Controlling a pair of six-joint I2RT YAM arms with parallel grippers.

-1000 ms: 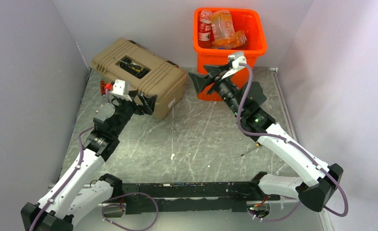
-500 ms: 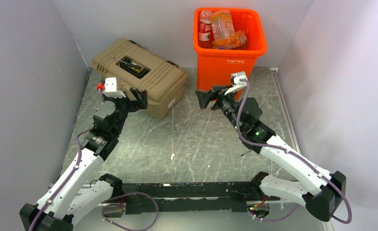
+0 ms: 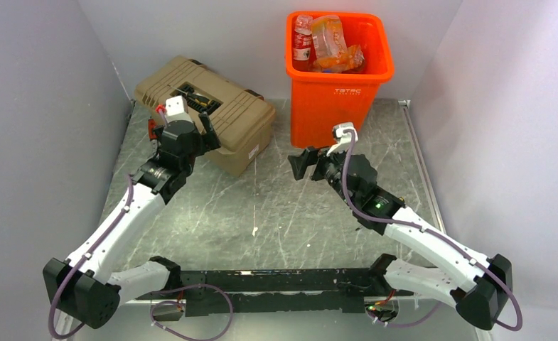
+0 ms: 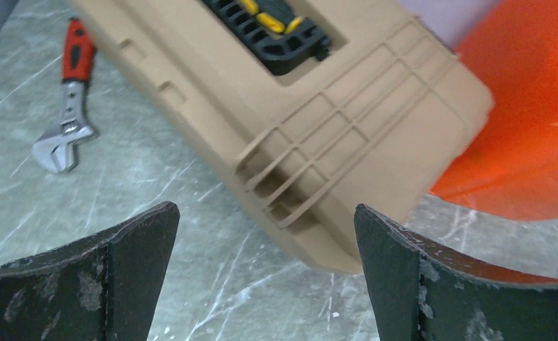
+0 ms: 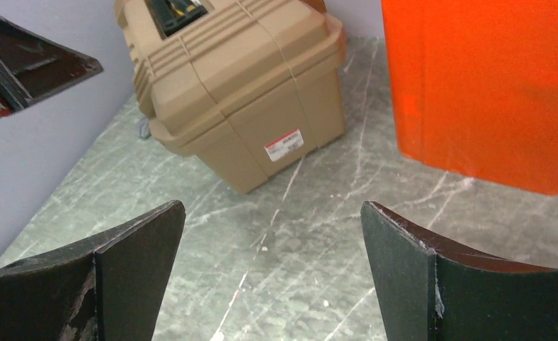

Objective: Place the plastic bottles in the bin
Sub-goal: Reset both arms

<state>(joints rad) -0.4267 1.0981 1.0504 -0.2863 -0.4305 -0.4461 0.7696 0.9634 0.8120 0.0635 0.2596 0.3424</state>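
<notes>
Bottles (image 3: 328, 39) in bin (image 3: 333, 106); toolbox (image 3: 242, 122) left of bin; wrench (image 4: 65, 136) beside toolbox

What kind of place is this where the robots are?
Probably a robot test booth: plain pale walls box in a grey marble-patterned table, with a white-and-black left arm and right arm bolted at its near edge.

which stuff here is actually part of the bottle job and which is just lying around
Part of the job:
- orange bin, at the back of the table
- plastic bottles, already inside the bin

Just lying about:
- tan toolbox, left of the bin
- red-handled wrench, on the table beside the toolbox
</notes>
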